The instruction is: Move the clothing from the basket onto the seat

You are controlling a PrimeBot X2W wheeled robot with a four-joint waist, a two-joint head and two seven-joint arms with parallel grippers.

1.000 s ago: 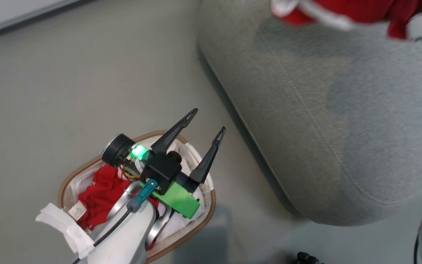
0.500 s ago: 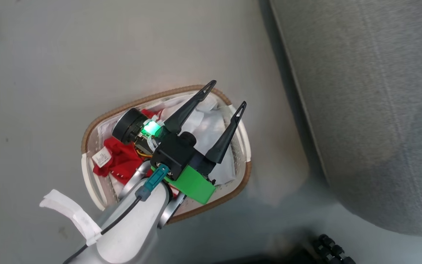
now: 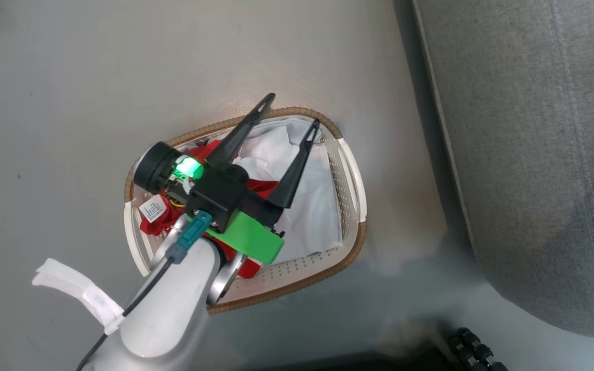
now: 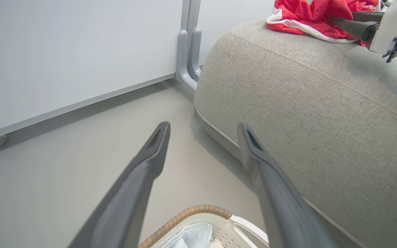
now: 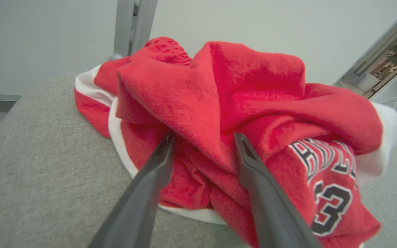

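The left gripper (image 3: 292, 109) is being held, jaws spread, over the basket (image 3: 352, 175); the right gripper (image 5: 204, 136) (jaws parted too) is being held against clothing (image 5: 253, 86) on the seat (image 5: 47, 155).

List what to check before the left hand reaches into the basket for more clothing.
1. Left hand open: ok, fingers spread.
2. Left hand above the basket: ok.
3. Red garment in basket to grab: ok, at its left side.
4. Aim on that garment: not ok, the hand points over the white liner.
5. Jersey resting on the seat: ok.
6. Right hand clear of jersey: not ok, a fold sits between its open fingers.
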